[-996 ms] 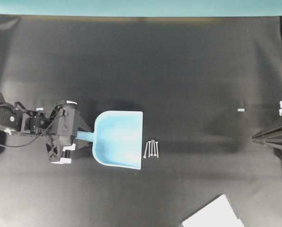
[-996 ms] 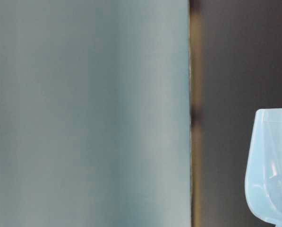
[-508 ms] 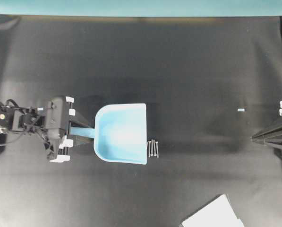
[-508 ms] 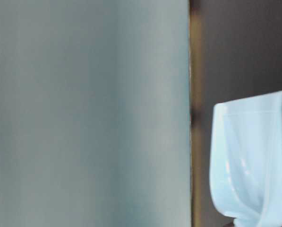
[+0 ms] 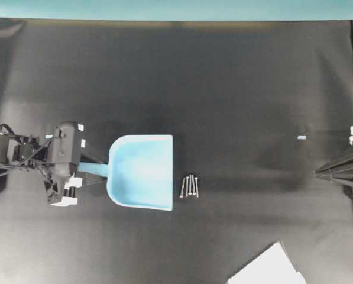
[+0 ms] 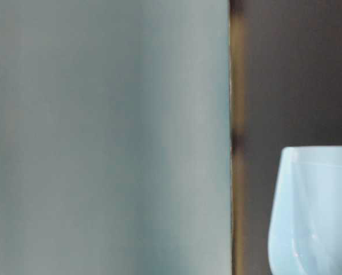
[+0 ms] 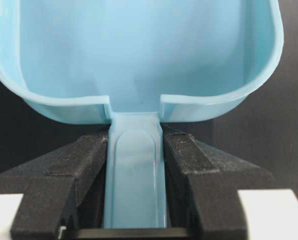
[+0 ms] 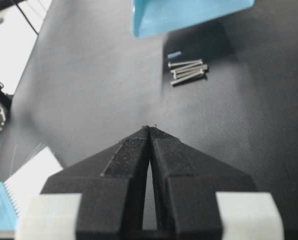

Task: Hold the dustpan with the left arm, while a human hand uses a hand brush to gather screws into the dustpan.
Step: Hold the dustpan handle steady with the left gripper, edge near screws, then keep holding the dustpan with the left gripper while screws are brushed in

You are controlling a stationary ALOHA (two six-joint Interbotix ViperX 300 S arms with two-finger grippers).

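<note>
The light blue dustpan [image 5: 141,171] lies left of centre with its open mouth facing right; it also shows in the table-level view [image 6: 314,212] and the right wrist view [image 8: 188,12]. My left gripper [image 5: 84,170] is shut on its flat handle, black fingers [image 7: 188,160] pressed against both sides [image 7: 135,140]. Several silvery screws [image 5: 189,186] lie side by side just right of the pan's mouth, a small gap away [image 8: 187,71]. My right gripper [image 5: 318,173] is shut and empty at the far right [image 8: 149,128]. The hand brush [image 5: 268,269] shows partly at the bottom edge. No human hand is in view.
A tiny pale blue speck [image 5: 301,137] lies on the black table near the right arm. A teal wall [image 5: 176,9] runs along the far edge.
My left gripper has drawn back to the left with the dustpan. Half a second ago the pan's mouth overlapped the screws; now it sits clear of them. The right arm has not moved.
</note>
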